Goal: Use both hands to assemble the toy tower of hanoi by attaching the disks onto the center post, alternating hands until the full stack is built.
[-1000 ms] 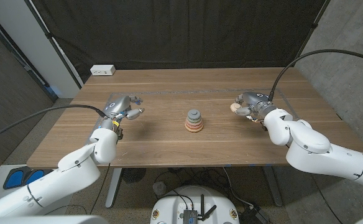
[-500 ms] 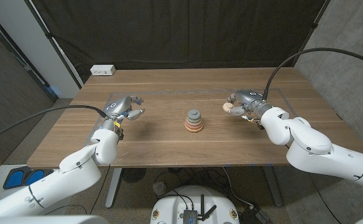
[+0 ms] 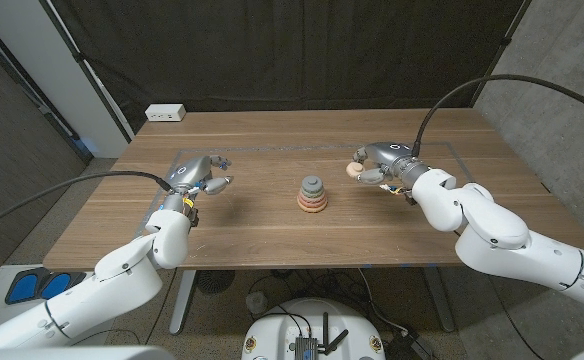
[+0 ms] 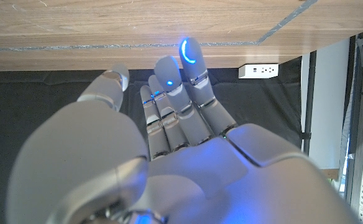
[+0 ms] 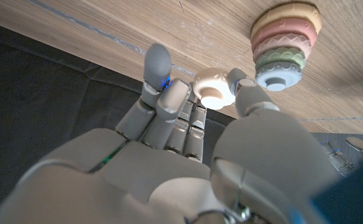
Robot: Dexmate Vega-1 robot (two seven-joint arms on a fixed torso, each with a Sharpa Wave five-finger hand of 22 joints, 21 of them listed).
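While the right hand point(image 3: 380, 163) hovers above the wooden surface point(image 3: 252, 225) to the right of the toy tower, its fingers point(image 5: 158, 67) and thumb pinch a small cream-coloured round disk point(image 5: 212, 88), which shows as a pale piece at the hand's tip in the head view point(image 3: 353, 169). That disk is held off the surface, near the partly built stack of rounded disks point(image 3: 312, 194) but apart from it. The stack stands at the middle of the surface: in the right wrist view point(image 5: 285, 41) it shows a yellowish disk at the base, then a pink one, a reddish one, a green one and a grey-blue one farthest from the base. Well to the left of the stack, the left hand point(image 3: 198, 174) holds nothing, its fingers point(image 4: 172, 93) extended and slightly spread, with blue lights glowing on the fingertips. A white power strip point(image 3: 166, 113) lies at the far left edge of the surface.
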